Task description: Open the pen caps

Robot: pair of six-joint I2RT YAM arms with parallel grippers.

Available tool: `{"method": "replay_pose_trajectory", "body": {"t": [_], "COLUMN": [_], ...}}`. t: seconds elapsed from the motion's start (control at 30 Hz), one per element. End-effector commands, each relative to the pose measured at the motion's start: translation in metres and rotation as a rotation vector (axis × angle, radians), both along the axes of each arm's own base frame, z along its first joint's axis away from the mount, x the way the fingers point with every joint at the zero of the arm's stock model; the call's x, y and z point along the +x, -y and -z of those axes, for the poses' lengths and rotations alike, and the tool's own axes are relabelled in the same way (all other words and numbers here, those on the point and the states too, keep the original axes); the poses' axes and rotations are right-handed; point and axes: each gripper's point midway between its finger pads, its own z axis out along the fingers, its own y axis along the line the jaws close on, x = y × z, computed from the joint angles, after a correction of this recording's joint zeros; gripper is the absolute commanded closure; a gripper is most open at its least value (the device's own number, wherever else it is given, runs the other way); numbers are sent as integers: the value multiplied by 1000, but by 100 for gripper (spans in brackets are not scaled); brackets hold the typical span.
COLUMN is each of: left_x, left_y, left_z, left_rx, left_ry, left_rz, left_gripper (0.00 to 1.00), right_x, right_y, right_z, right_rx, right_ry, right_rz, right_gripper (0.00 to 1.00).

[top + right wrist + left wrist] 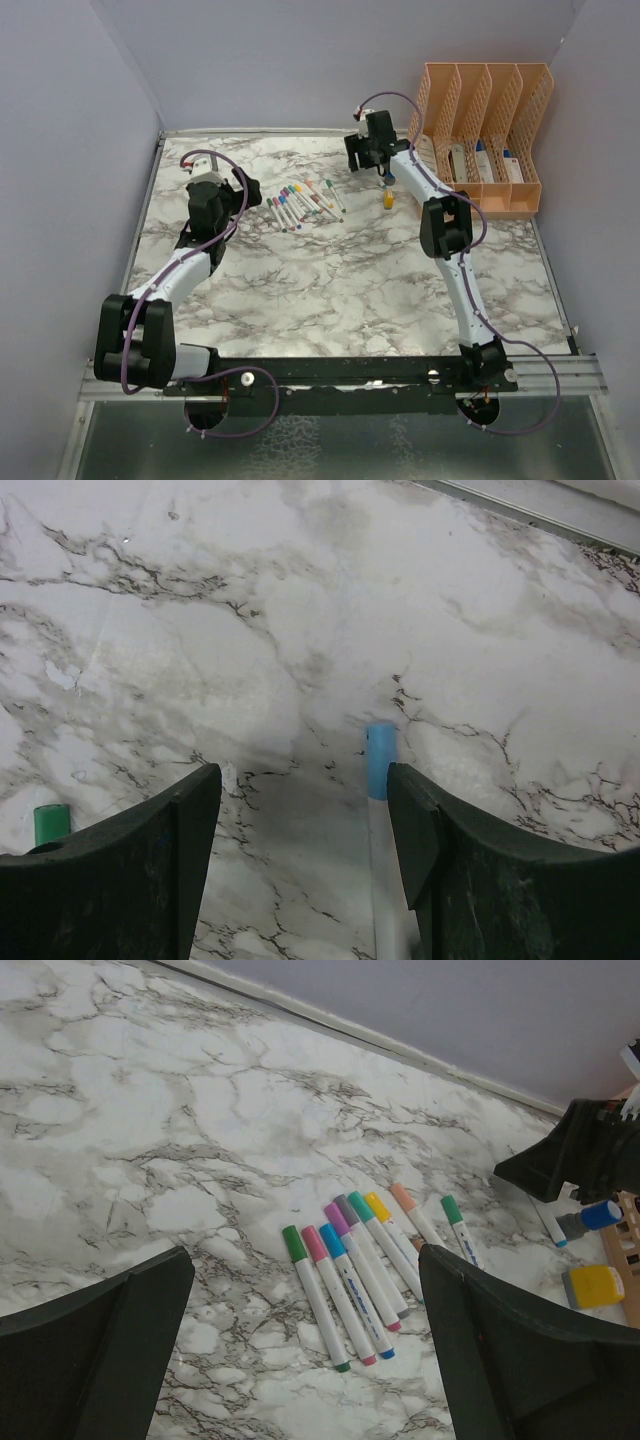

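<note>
Several white marker pens lie side by side on the marble table [330, 280], left of centre at the back, where the row of pens [303, 203] shows. In the left wrist view their caps show: green [293, 1243], pink [314, 1243], blue [331, 1239], purple [337, 1218], teal [360, 1205], yellow [376, 1205]. My left gripper [212, 188] is open and empty, just left of the row, and it also shows in its own view [305, 1360]. My right gripper [360, 158] is open over a separate pen with a blue cap [380, 759], which lies between the jaws close to the right finger [415, 830]. My right gripper [300, 830] is not holding the pen.
An orange file rack [485, 135] stands at the back right. A yellow block [388, 199] and a small blue cylinder [600, 1214] lie under the right arm. A green cap end [52, 823] shows beside the right gripper's left finger. Grey walls enclose the table.
</note>
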Motion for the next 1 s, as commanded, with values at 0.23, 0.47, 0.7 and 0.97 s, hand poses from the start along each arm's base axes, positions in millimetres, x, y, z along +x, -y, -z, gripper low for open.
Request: {"method": "replay_pose_trajectory", "body": {"t": [0.23, 0.47, 0.7, 0.97], "left_x": [10, 11, 11, 11], "left_y": [-3, -4, -3, -4], "left_z": [-16, -13, -13, -14], "left_rx": [9, 12, 11, 12], "left_ry": [41, 35, 33, 37], "left_rz": [-20, -24, -24, -24], "left_gripper": [1, 1, 1, 1], "right_x": [11, 9, 5, 2], "right_y": [-2, -2, -4, -2], "right_z": [6, 12, 17, 22], "right_rx": [3, 9, 20, 15], "right_ry": [28, 14, -9, -26], "right_rz": [32, 27, 25, 34], "right_gripper": [32, 32, 38, 45]}}
